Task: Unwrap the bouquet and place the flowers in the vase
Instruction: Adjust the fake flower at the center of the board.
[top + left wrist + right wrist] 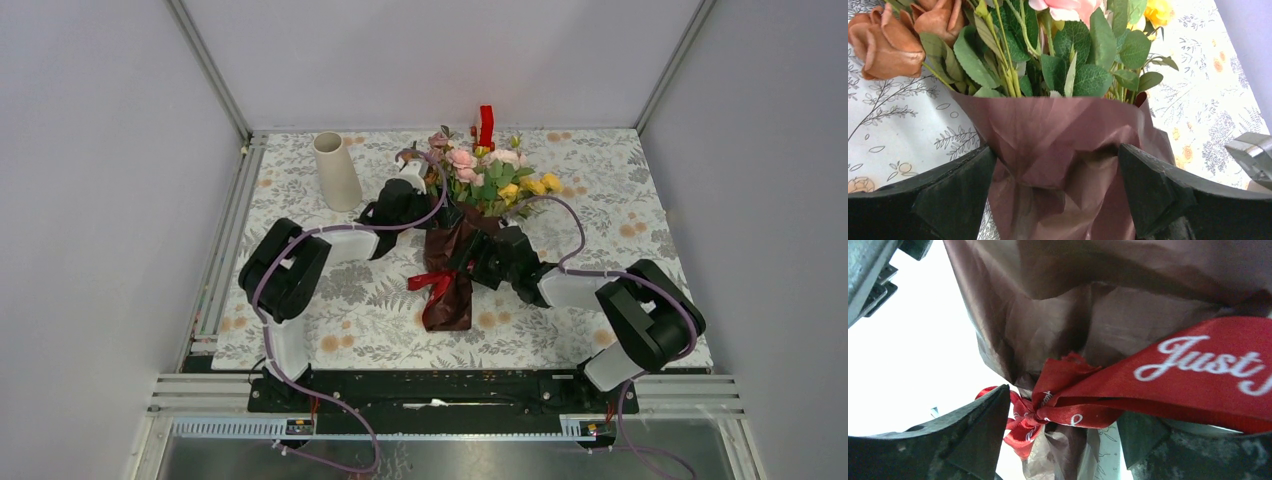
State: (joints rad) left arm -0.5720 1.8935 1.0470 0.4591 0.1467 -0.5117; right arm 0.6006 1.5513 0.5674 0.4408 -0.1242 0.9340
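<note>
We take the bouquet point(468, 215) as our landmark. It sits mid-table on the tablecloth point(620, 200), with its blooms toward the far edge and its wrapped foot toward the arm bases. Its flowers point(490, 172) (pink, peach, yellow, and a brown rose) all stand inside the dark red wrapping paper point(1058, 125). The vase point(336, 170) stands upright on the left arm's side of the bouquet, well apart from it and about level with the blooms. Just beyond the blooms a red block point(486, 125) stands upright.

The left gripper point(1055, 150) meets the bouquet just below the leaves. Its jaws are spread wide, one finger on each side of the paper, which fills the gap and touches both. We cannot tell whether they press on it.

The right gripper point(1063, 402) comes at the bouquet from the opposite side, lower down, at the red ribbon point(1198, 365) tied round the narrow part of the wrap. Its jaws are also well apart, with the knot between them. A ribbon tail with the white script "Just" lies over one finger, and nothing looks pinched.
</note>
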